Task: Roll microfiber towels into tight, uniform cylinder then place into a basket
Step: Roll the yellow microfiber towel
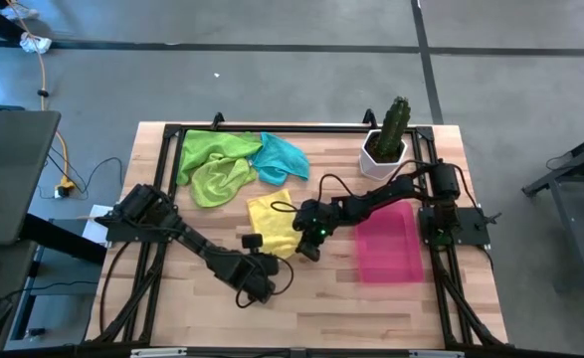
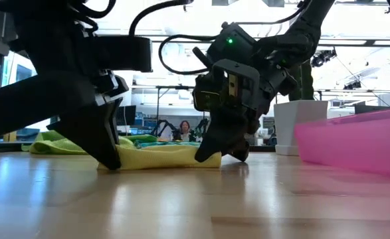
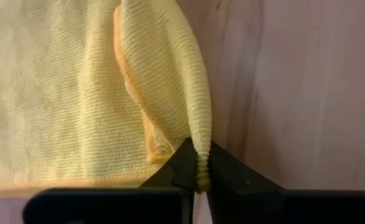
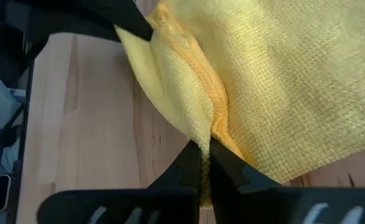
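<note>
No readable writing

No words, labels, brand names, numbers or signs can be read in any of the four views, whether on the arms, the cloths, the pink tray, the white pot or in the room behind.

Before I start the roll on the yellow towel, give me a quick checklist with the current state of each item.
1. Left gripper shut on the yellow towel, pinching its near edge: ok.
2. Right gripper shut on the same edge of the towel: ok.
3. Towel lying flat on the table behind the pinched edge: ok, apart from the fold raised between the two grips.
4. Yellow towel apart from the green towels and teal towel: cannot tell; its far edge lies close to them.
5. Basket free to receive the roll: ok, nothing shows in it.
6. Cactus pot away from the arms: ok.
</note>
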Available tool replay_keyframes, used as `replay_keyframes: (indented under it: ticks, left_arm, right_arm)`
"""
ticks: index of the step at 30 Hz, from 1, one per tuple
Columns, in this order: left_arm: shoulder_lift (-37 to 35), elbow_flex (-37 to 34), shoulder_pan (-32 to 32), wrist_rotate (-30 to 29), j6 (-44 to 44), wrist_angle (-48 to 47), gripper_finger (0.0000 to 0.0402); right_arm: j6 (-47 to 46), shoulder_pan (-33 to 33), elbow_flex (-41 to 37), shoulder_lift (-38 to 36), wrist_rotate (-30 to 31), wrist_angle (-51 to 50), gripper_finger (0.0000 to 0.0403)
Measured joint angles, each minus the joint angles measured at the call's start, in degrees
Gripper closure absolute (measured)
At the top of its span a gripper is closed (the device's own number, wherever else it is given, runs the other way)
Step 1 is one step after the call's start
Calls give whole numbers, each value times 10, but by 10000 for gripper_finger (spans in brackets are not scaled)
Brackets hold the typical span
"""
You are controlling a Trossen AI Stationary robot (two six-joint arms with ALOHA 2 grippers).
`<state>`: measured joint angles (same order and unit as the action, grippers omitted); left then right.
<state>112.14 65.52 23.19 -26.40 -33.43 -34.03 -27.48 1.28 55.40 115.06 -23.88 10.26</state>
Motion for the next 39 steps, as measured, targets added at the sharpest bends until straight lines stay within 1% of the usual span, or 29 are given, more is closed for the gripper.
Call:
replay_keyframes:
  ticks: [3,8,11,14,17,20,23,25,28,30,32,39]
  left_arm:
    - [-1,0,-3,9,-4,-2,389]
    - [-1,0,-4,31,5,-2,397]
    - [-1,-1,-9,49,13,1,398]
    - [-2,-2,-16,71,29,10,398]
    - [-2,0,-25,110,45,36,399]
    - [-6,-1,-32,159,71,61,399]
    - [-6,-1,-38,218,94,89,400]
    - [-6,-1,-40,233,98,93,400]
    - [-6,-3,-41,247,99,95,400]
    - [-8,-15,-40,252,94,121,400]
    - [-17,-38,-39,256,81,166,400]
    - [-56,-144,-39,258,4,323,400]
  right_arm:
    - [36,0,0,-7,-1,0,385]
    - [146,0,-3,-42,-2,-30,323]
    - [243,6,-3,-67,-8,-50,288]
    - [344,26,-2,-80,-1,-83,269]
    - [418,57,-2,-83,50,-101,264]
    - [470,94,-2,-83,135,-111,266]
    - [493,127,-2,-84,221,-113,273]
    - [493,144,-2,-84,265,-114,278]
    - [492,163,-1,-85,301,-116,283]
    - [493,172,-1,-85,321,-115,284]
    - [501,178,-1,-85,332,-112,285]
    - [549,180,0,-85,345,-87,285]
